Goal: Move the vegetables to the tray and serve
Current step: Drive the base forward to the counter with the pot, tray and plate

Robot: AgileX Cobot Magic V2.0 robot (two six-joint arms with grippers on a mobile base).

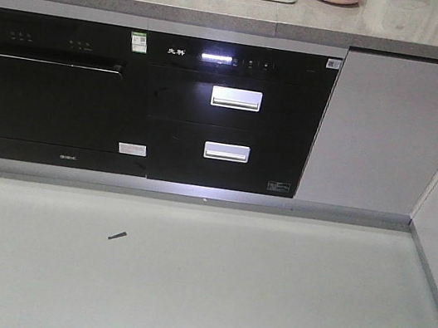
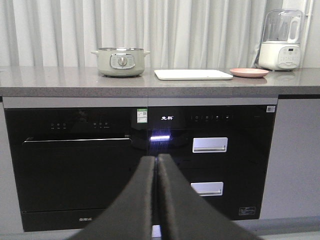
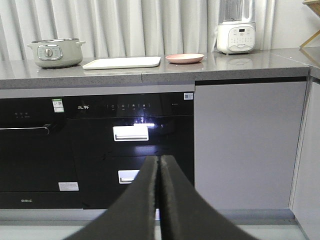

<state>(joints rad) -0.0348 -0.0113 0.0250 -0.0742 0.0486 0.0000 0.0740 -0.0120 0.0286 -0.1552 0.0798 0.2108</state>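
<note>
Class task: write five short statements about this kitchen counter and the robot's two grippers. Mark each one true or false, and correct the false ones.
1. The tray lies between the pot and the plate. True.
2. The left gripper is wide open. False: the left gripper is shut, with its fingers pressed together.
3. The right gripper is shut. True.
4. The blender stands on the floor. False: the blender stands on the counter, beside the plate.
5. The plate touches the tray. False: the front view shows bare counter between them.
</note>
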